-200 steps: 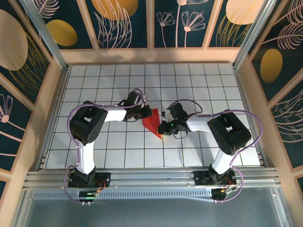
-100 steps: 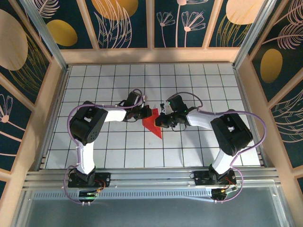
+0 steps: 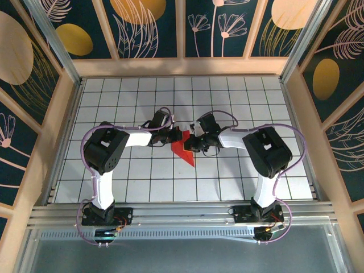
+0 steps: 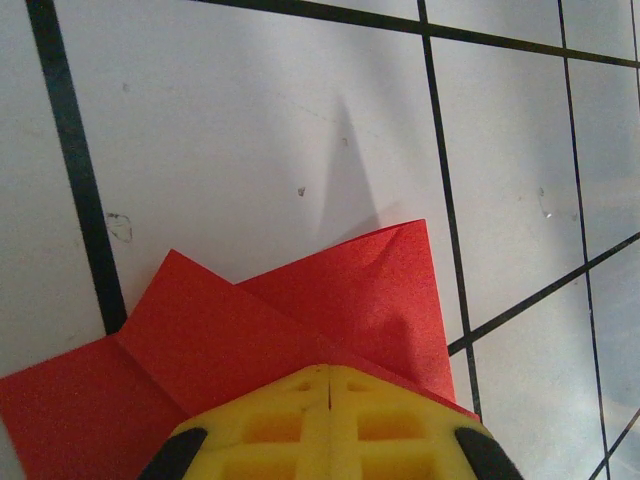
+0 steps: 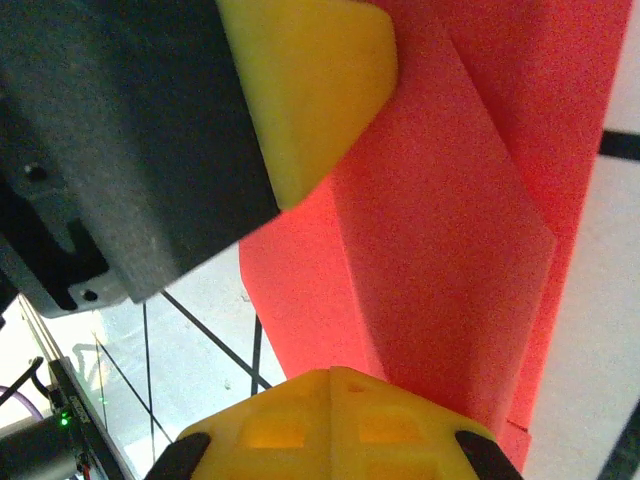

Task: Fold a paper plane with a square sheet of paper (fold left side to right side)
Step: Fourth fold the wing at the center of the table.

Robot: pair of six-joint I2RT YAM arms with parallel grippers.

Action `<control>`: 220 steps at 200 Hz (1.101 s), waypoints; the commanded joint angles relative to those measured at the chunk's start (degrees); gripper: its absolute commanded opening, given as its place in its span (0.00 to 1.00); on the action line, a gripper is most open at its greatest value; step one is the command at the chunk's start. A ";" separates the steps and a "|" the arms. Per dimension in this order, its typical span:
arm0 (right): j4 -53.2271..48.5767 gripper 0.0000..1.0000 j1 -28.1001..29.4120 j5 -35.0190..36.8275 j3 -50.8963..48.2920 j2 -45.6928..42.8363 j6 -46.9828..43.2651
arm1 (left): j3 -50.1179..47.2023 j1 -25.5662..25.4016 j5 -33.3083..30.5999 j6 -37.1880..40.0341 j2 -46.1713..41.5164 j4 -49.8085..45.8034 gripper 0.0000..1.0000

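Observation:
The square sheet of paper [image 3: 185, 152] is bright red and lies folded into a creased, pointed triangle on the white grid table, its tip toward the near edge. My left gripper [image 3: 177, 136] is shut, with its yellow fingertips pressed down on the paper's far left part. In the left wrist view the gripper [image 4: 328, 368] rests on overlapping red flaps of the paper [image 4: 300, 310]. My right gripper [image 3: 192, 142] is shut too and lies on the paper's right side. The right wrist view shows that gripper [image 5: 330, 372] on the paper [image 5: 440, 250], with the left gripper's fingertip [image 5: 310, 80] close ahead.
The white grid table [image 3: 125, 102] is walled by wooden rails, with patterned panels [image 3: 148, 25] behind. Both arms [image 3: 102, 148] [image 3: 267, 151] bend inward from their bases at the near edge. Purple cables loop along each arm.
My right gripper has slid a short way up along the paper's right side, ending close beside the left gripper. The left gripper and the paper have stayed put.

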 commanded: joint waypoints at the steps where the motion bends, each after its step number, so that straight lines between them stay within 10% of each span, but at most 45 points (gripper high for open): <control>1: 0.74 0.00 -0.23 0.93 1.78 1.59 0.22 | -1.72 0.29 -4.10 0.66 0.92 -4.39 0.00; 220: -4.91 0.00 1.92 3.30 -8.27 -3.24 -1.38 | -1.07 0.24 -8.95 1.06 2.15 -7.14 0.00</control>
